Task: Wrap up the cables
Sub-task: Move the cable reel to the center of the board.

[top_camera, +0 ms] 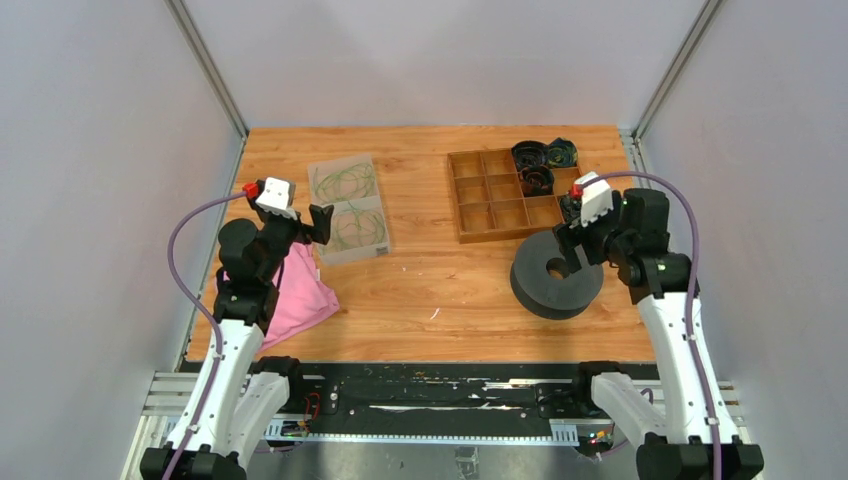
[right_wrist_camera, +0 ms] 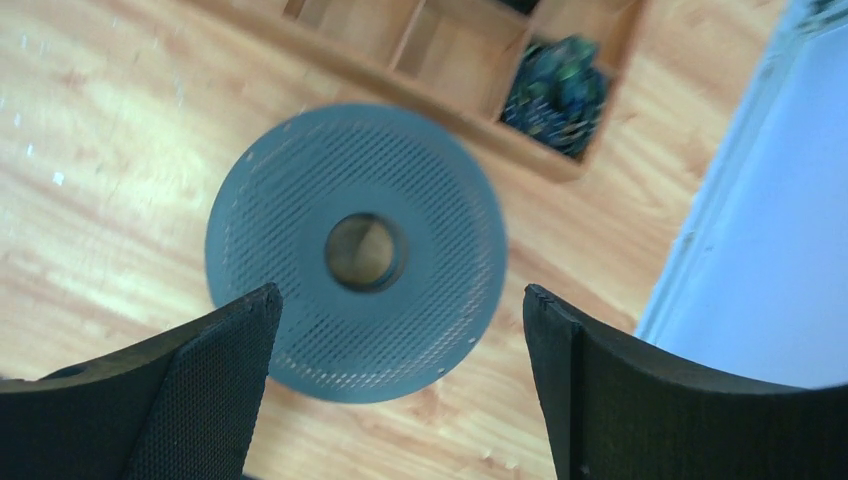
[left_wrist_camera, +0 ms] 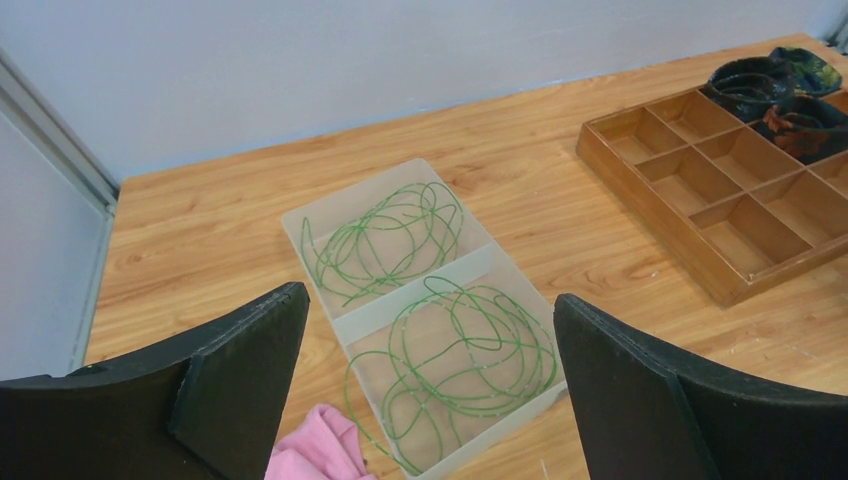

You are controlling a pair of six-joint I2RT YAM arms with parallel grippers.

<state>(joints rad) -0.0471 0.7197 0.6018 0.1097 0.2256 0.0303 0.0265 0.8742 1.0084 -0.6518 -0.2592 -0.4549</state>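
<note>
The left gripper (top_camera: 306,224) is held with its jaws fully apart; nothing is gripped or touched. The right gripper (top_camera: 573,246) is likewise spread wide and empty, above the black spool (top_camera: 556,285).

The cables (top_camera: 346,184) are laid as two loose green coils, one in each compartment of a clear tray (top_camera: 349,206) on the left half of the table.

In the left wrist view the coils are resolved strand by strand, and a pink cloth (left_wrist_camera: 320,448) is seen by the tray's near corner. The spool's perforated face is shown closest in the right wrist view. The wooden organizer (top_camera: 470,236) is seen nearly whole only from above.
</note>
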